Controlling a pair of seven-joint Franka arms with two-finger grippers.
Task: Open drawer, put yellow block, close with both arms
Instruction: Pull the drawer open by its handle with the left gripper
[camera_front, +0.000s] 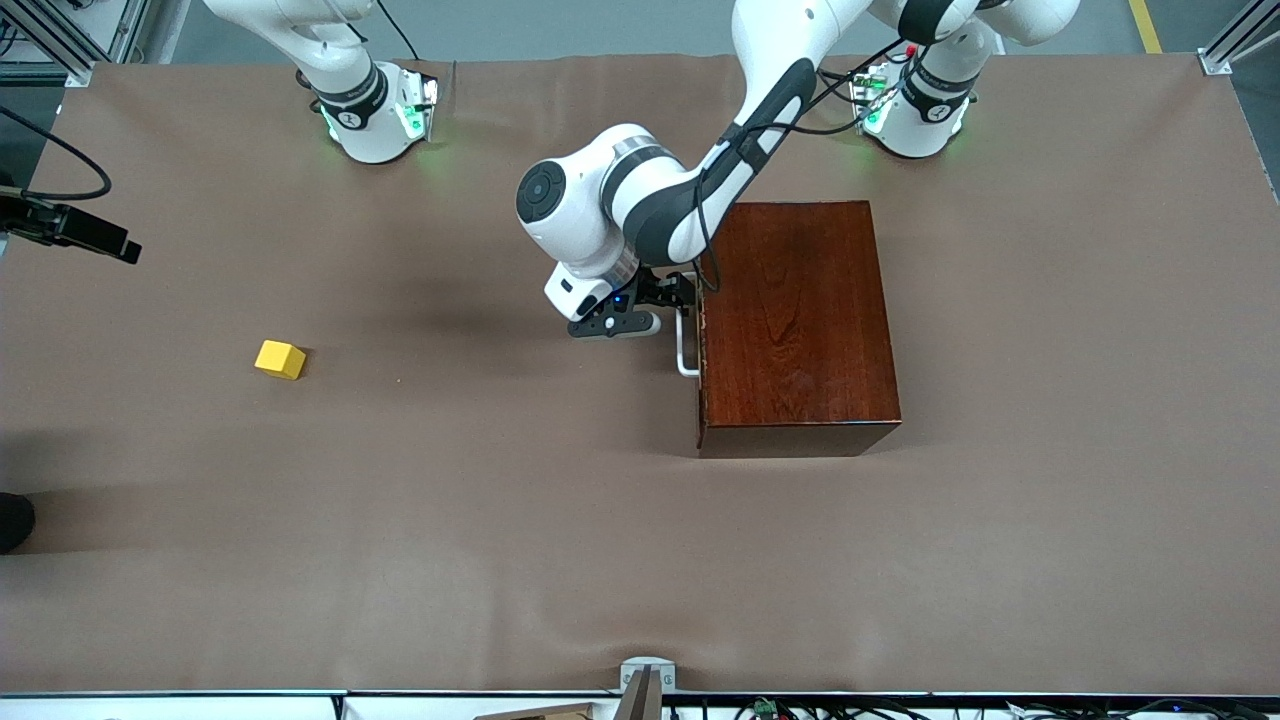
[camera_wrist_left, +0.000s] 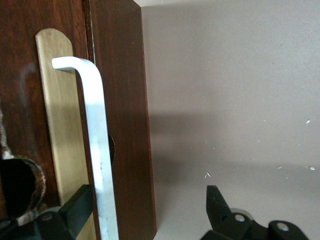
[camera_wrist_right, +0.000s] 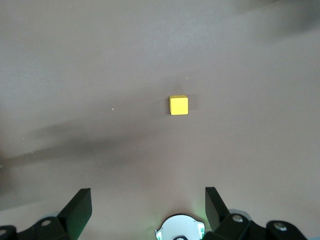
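Observation:
The mahogany box (camera_front: 795, 320) stands near the left arm's base with its drawer pushed in flush. The drawer's white bar handle (camera_front: 684, 345) faces the right arm's end of the table. My left gripper (camera_front: 662, 296) is open at that handle. In the left wrist view the handle (camera_wrist_left: 95, 125) runs close along one finger (camera_wrist_left: 80, 205), and the other finger (camera_wrist_left: 216, 202) stands well apart over bare cloth. The yellow block (camera_front: 280, 359) lies alone on the cloth toward the right arm's end. My right gripper (camera_wrist_right: 147, 197) hangs open high above the table, with the block (camera_wrist_right: 178, 105) far below it.
Brown cloth (camera_front: 500, 520) covers the whole table. The right arm's green-lit base (camera_front: 375, 110) shows between the right gripper's fingers at the bottom edge of its view. My right gripper juts in at the front view's edge at the right arm's end.

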